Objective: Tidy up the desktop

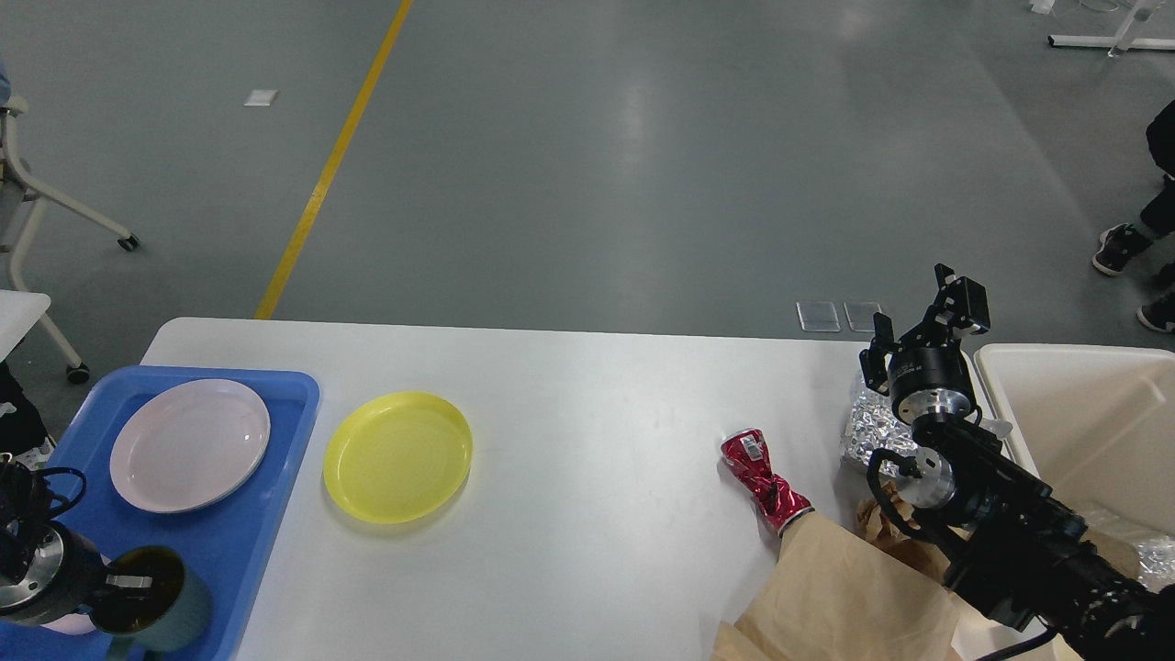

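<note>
yellow plate (397, 456) | crushed red can (764, 479) | foil (870, 429) | brown paper (840, 597)

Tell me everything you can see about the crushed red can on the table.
The red can is metallic and shiny, badly crushed and twisted at its middle. It lies on its side on the white desktop, toward the right, running diagonally. Its far end shows a white label patch like a barcode. Its near end meets the edge of a brown paper bag; whether it is tucked under cannot be told. Crumpled foil sits apart to its right. No gripper touches it.
</note>
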Controlling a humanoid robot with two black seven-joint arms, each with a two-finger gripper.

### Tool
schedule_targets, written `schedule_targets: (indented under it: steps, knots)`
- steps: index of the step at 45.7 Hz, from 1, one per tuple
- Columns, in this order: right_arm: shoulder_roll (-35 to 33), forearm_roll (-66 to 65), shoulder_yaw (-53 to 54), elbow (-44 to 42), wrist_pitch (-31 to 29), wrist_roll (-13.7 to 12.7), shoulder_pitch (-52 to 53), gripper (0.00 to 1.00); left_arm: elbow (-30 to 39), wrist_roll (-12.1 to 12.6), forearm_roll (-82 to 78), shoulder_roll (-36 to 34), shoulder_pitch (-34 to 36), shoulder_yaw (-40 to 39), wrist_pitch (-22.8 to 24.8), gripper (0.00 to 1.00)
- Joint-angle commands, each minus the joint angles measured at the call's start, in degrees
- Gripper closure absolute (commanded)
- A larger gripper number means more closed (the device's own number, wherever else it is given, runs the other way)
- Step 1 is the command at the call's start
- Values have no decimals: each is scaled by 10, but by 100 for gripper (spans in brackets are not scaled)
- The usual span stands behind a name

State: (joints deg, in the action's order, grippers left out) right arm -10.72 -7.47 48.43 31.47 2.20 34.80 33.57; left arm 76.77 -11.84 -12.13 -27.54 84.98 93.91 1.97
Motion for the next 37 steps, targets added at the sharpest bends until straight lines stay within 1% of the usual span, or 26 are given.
schedule_targets:
  steps: [1,3,5,6,7,11,12,13,15,16,17,21,29,33,37]
  knots:
    - [0,0,0,0,0,0,0,0,-3,2,0,1,-3,0,0,100]
    - [0,0,0,0,0,0,0,0,-4,2,0,1,-3,-1,0,100]
    - [0,0,0,0,0,0,0,0,-5,2,0,1,-3,-2,0,96]
    - [0,0,0,0,0,0,0,0,-6,2,0,2,-4,-6,0,86]
    - [0,0,0,0,0,0,0,0,-5,2,0,2,-4,-8,0,80]
    - [0,0,0,0,0,0,0,0,-6,2,0,0,-3,-15,1,61]
    - [0,0,0,0,0,0,0,0,-6,2,0,0,-3,-16,1,54]
    - [0,0,0,0,0,0,0,0,-5,2,0,0,-3,-17,1,44]
    - [0,0,0,0,0,0,0,0,-6,2,0,-1,-3,-17,1,21]
    - [0,0,0,0,0,0,0,0,-6,2,1,-1,-3,-17,1,13]
    - [0,0,0,0,0,0,0,0,-6,2,1,-1,-3,-17,2,8]
    - [0,-1,0,0,0,0,0,0,-5,2,1,-2,-3,-17,6,5]
    - [0,0,0,0,0,0,0,0,-5,-3,1,-6,4,-15,15,4]
    - [0,0,0,0,0,0,0,0,-5,-5,1,-11,11,-9,49,4]
    - [0,0,0,0,0,0,0,0,-6,-6,0,-23,36,-8,92,4]
